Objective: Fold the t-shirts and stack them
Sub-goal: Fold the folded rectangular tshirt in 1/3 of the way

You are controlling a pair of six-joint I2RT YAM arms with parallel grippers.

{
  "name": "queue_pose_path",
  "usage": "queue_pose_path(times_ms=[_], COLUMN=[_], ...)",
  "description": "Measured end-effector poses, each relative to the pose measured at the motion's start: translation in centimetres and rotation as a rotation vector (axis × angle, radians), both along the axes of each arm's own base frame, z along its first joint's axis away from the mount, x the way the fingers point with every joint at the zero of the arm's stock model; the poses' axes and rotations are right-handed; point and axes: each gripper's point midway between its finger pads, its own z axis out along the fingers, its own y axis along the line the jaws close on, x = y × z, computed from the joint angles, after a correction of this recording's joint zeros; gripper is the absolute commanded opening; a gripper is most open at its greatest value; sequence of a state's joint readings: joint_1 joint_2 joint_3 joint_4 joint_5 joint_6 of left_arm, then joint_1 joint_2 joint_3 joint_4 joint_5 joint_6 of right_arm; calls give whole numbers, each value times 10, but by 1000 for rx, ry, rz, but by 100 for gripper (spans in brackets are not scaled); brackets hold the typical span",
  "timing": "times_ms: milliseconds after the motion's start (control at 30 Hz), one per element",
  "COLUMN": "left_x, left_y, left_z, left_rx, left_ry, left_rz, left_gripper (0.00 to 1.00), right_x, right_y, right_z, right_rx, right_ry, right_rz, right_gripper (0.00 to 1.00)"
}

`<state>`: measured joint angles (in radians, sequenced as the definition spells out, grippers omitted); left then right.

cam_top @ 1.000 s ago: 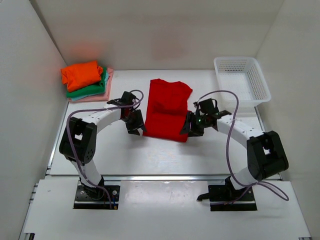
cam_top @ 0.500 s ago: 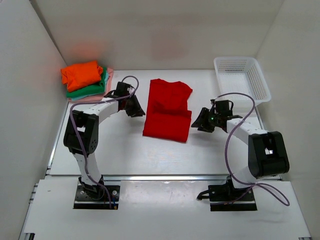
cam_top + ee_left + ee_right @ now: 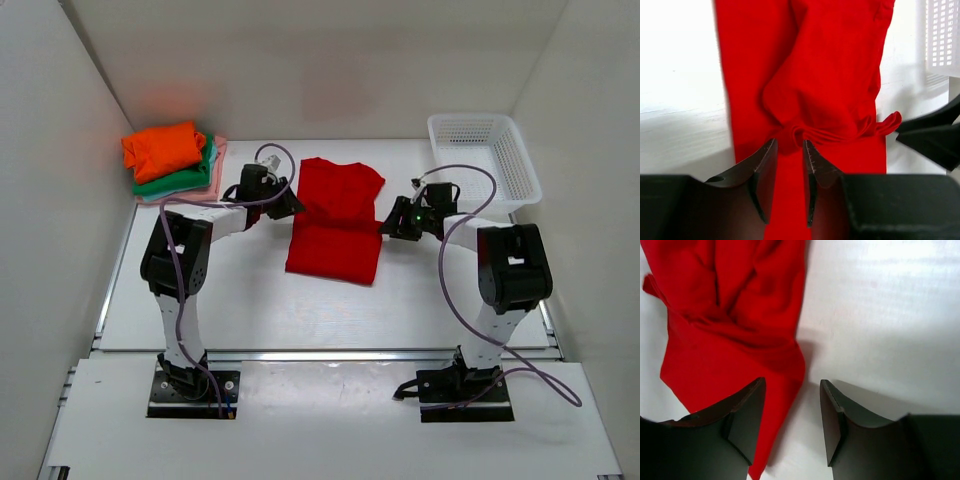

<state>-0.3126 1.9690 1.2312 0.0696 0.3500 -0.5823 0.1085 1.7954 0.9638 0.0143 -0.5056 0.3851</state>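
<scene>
The large red t-shirt (image 3: 335,220) lies part folded in the middle of the table, also in the left wrist view (image 3: 825,75) and the right wrist view (image 3: 730,330). My left gripper (image 3: 286,204) is at its left edge. Its jaws (image 3: 790,150) stand open only a narrow way over the cloth, tips against a rucked fold (image 3: 805,134). My right gripper (image 3: 391,226) is at the shirt's right edge, open wide (image 3: 792,387), one finger over red cloth and the other over bare table. Orange (image 3: 162,147), green (image 3: 178,180) and pink (image 3: 218,150) t-shirts lie stacked at the back left.
A white mesh basket (image 3: 484,157) stands at the back right, its corner showing in the left wrist view (image 3: 943,35). White walls close in the table on the left, back and right. The table (image 3: 330,310) runs bare between the shirt and the arm bases.
Both grippers left the shirt's near corners, swung outward, then came back in at its middle sides. The left jaws narrowed. The shirt now lies flat.
</scene>
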Motion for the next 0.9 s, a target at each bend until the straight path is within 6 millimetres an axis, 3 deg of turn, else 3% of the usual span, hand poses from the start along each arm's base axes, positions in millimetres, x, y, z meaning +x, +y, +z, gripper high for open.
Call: queue_pose_path(times_ms=[200,567,633,667,700,733,767,900], left_x=[-3,-2,-1,0,1,1,1,2], left_y=[-13,-25,-27,-28,-29,-29,-29,-29], left_z=[-14,-15,-18,-20,-21,-23,-24,-25], left_rx=[-4,-23,-27,-30,-35,-41,-46,-59], left_ry=[12,-12,-11,-12,-15,-14,-11,-17], left_rz=[-41,-75,-83,-86,-92,-93,-94,-112], left_gripper=[36,45,44,36,25,5,0,0], right_x=[29,26,26,27,29,29,30,29], right_y=[1,10,12,13,15,16,16,16], right_z=[5,-7,-8,-9,-9,-9,-9,-8], right_rx=[14,62,74,79,88,94,98,125], right_ry=[-46,-27,-20,-21,-24,-27,-29,-20], right_rz=[17,65,77,83,88,93,95,97], right_gripper=[44,39,32,28,17,11,9,0])
